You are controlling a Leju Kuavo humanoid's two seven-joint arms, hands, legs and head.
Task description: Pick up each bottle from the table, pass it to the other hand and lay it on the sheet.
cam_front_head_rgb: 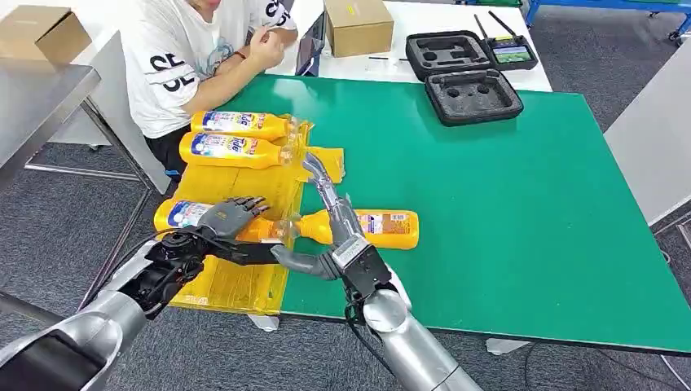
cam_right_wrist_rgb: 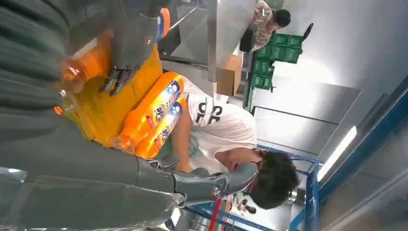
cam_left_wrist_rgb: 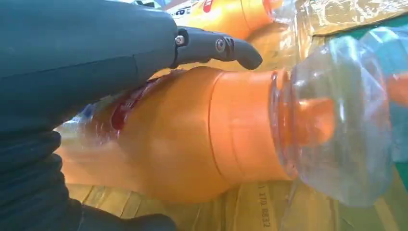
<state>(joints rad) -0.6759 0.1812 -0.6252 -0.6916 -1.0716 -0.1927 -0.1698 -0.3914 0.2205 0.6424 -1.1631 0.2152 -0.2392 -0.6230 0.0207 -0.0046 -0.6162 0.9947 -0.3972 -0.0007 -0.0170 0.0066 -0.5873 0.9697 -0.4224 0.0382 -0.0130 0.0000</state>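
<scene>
My left hand (cam_left_wrist_rgb: pixel 72 96) wraps over an orange bottle (cam_left_wrist_rgb: pixel 192 139), one dark finger (cam_left_wrist_rgb: pixel 216 46) reaching forward above its shoulder. Beyond my fingertips its clear cap (cam_left_wrist_rgb: pixel 337 125) points away. The yellow sheet (cam_left_wrist_rgb: pixel 269 207) lies beneath the bottle, and a second orange bottle (cam_left_wrist_rgb: pixel 226 14) lies just past my finger.

Orange bottles (cam_front_head_rgb: pixel 236 124) (clear caps, blue-white labels) lie on a yellow sheet (cam_front_head_rgb: pixel 244 281) over a green table (cam_front_head_rgb: pixel 505 204).
</scene>
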